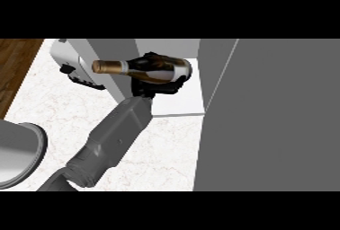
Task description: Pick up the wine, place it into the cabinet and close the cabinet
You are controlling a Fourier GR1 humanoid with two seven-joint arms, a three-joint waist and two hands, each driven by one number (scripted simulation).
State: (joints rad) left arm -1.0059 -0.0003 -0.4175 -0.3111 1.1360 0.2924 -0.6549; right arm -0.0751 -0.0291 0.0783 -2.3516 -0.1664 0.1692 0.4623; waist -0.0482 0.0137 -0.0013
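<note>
Wine bottle [143, 70] lies on its side in the left hand [159, 85], whose black fingers curl round its dark body, gold-foiled neck pointing left. Bottle and hand sit at the open cabinet [179, 101], over its white shelf, apparently just inside. A toaster [73, 65] stands near the worktop's [66, 117] far left edge.

No words to call here: the bottle [143, 69] shows a white label band and a gold foil neck, but no letters or numbers can be made out on it, and nothing else carries readable text.
</note>
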